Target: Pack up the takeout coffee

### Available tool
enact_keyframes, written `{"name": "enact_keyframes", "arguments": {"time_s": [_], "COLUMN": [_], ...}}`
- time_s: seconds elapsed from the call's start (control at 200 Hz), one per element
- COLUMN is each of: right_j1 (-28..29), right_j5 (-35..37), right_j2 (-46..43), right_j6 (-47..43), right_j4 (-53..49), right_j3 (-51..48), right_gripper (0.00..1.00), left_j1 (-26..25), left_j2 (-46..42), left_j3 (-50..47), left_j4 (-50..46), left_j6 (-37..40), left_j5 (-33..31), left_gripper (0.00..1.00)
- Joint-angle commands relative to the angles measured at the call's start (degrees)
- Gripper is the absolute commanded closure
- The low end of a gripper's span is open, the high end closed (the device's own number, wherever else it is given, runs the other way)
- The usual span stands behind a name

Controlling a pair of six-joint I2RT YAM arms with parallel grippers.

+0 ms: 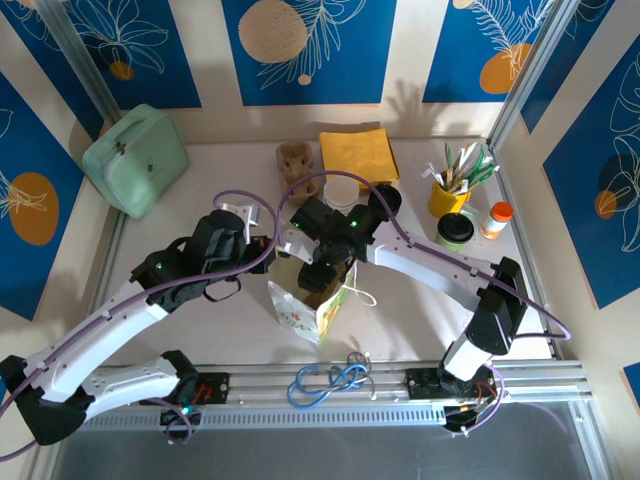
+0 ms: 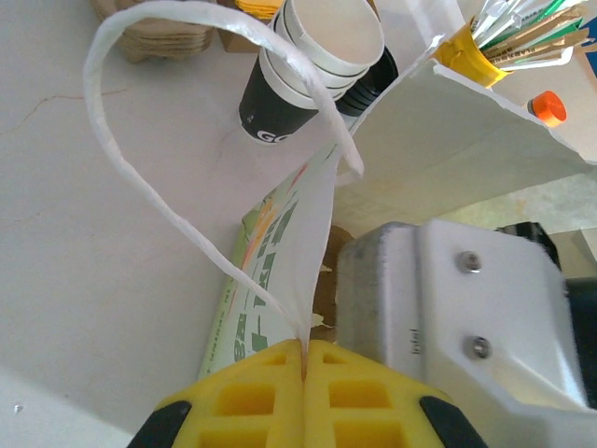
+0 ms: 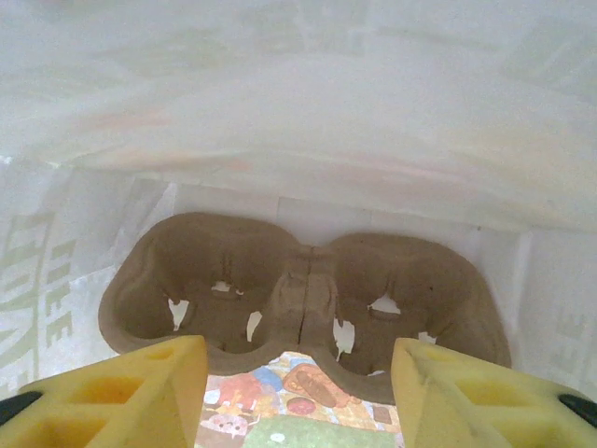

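Left end effector (image 2: 304,347) clenched on paper bag (image 2: 280,243) rim (handle loop arcs up from pinch). Right end effector (image 3: 298,359) inside bag, fingers spread, grasping nothing. Cup carrier (image 3: 233,271) flat on bag floor. Coffee cups (image 2: 317,65) nested on surface (image 2: 93,233) beyond bag.

cup (image 2: 280,103): white "GO", cut off, ahead of my left gripper (image 2: 305,350) | bag (image 2: 266,252): green letters just ahead of it, unreadable | left of my right gripper (image 3: 298,373): bag's green letters, blurred
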Motion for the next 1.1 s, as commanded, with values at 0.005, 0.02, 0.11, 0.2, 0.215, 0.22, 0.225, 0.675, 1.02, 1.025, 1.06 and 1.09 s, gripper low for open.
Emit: {"name": "enact_keyframes", "arguments": {"time_s": [0.005, 0.02, 0.11, 0.2, 0.215, 0.22, 0.225, 0.675, 1.02, 1.025, 1.06, 1.09], "right_j1": [0.73, 0.78, 0.96, 1.51, 1.68, 1.76, 1.80, 3.25, 0.70, 0.61, -0.16, -0.86], "right_j5": [-1.16, -1.27, -1.53, -0.66, -0.11, 0.09, 0.23, 20.58, 22.65, 22.50, 21.26, 20.20], "right_j2": [-3.86, -4.17, -5.89, -7.24, -7.47, -7.54, -7.62, -10.89, -13.79, -13.73, -13.46, -13.17], "right_j6": [-0.12, 0.10, 2.23, 5.58, 6.45, 6.65, 6.93, 48.93, 64.92, 64.98, 65.21, 65.32], "right_j4": [0.44, 0.48, 0.39, 0.27, 0.32, 0.32, 0.33, -15.16, -15.51, -15.50, -15.05, -14.50], "right_j3": [2.76, 2.88, 4.34, 6.29, 6.55, 6.75, 6.89, 18.24, 10.64, 10.59, 10.17, 9.77], "right_gripper": [0.44, 0.44, 0.42, 0.38, 0.38, 0.37, 0.37, 0.37, 0.38, 0.38, 0.38, 0.38], "left_j1": [-0.01, -0.01, -0.04, -0.05, -0.07, -0.04, -0.03, -0.10, -0.11, -0.11, -0.10, -0.10], "left_j2": [0.36, 0.41, 0.54, 1.25, 1.37, 1.40, 1.46, 0.76, -4.07, -4.17, -4.68, -4.96], "left_j3": [0.24, 0.32, 0.49, 0.87, 0.87, 0.82, 0.85, 0.25, 1.22, 1.22, 1.27, 1.35], "left_j4": [-0.69, -0.61, -0.60, -1.74, -1.74, -1.73, -1.73, 2.20, 1.33, 1.30, 1.12, 0.85], "left_j6": [-0.73, -0.73, -0.47, -0.29, -0.29, -0.29, -0.29, -0.64, 0.95, 1.03, 1.39, 1.69], "left_j5": [-1.03, -0.99, -1.40, -2.77, -2.81, -2.82, -2.82, -0.31, -5.30, -5.34, -5.90, -6.32], "left_gripper": [1.00, 1.00, 1.00, 1.00, 1.00, 1.00, 1.00, 0.77, 0.54, 0.53, 0.53, 0.53]}}
